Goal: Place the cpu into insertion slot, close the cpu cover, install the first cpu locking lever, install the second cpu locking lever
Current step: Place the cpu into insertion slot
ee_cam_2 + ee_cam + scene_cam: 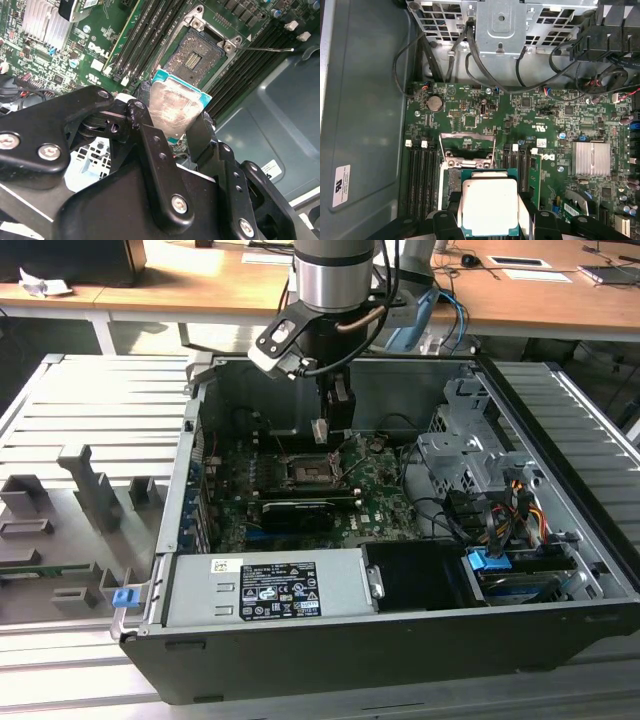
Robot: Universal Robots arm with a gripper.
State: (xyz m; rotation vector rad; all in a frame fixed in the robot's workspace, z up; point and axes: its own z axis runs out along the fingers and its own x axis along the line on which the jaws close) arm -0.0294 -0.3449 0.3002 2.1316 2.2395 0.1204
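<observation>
My gripper point(323, 430) is shut on the cpu point(175, 107), a square chip with a silver face and green edge, clamped between two black fingers point(202, 131). It hangs inside the open computer case, a little above the motherboard. The insertion slot point(196, 57) lies uncovered just beyond the chip, its dark pin field showing. In the first wrist view the cpu point(489, 207) hides most of the slot. The cpu cover point(469, 136) stands swung open at the slot's far side. A thin silver lever point(270, 49) sticks out beside the slot.
Long black memory slots point(422, 172) flank the socket on both sides. A black expansion card point(295, 512) lies across the board in front of the socket, and the power supply point(265, 590) sits nearer. Drive cage and cables point(470, 465) fill the exterior view's right.
</observation>
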